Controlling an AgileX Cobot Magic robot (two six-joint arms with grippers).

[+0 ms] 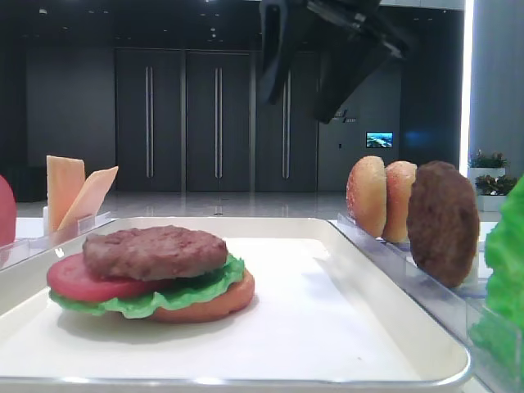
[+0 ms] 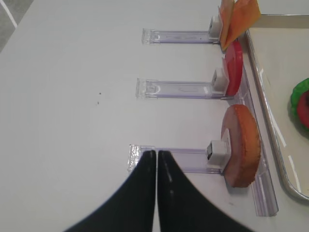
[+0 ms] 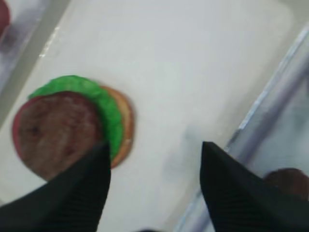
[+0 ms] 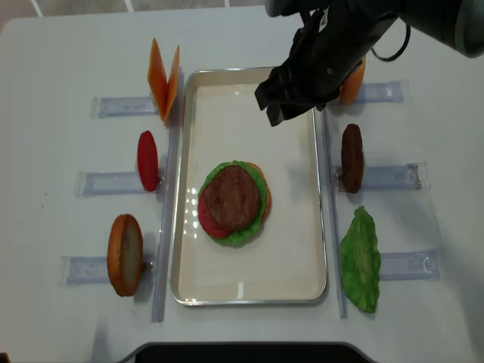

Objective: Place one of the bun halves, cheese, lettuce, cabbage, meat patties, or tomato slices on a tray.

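The tray (image 4: 302,227) is bare except at its centre, where a stacked patty (image 4: 231,195) blocks passage. Free approach exists at 12 and 6 o'clock of the stack. Upright food in clear racks (image 4: 378,178) flanks the tray at 3 and 9 o'clock.

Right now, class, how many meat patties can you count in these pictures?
2. One meat patty tops the stack on the tray; another patty stands upright in the rack right of the tray. None seem hidden.

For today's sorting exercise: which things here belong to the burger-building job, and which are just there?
Job: tray, patty on the stack, spare patty, buns, cheese, tomato, lettuce, right pincer.
Just there: racks, table.
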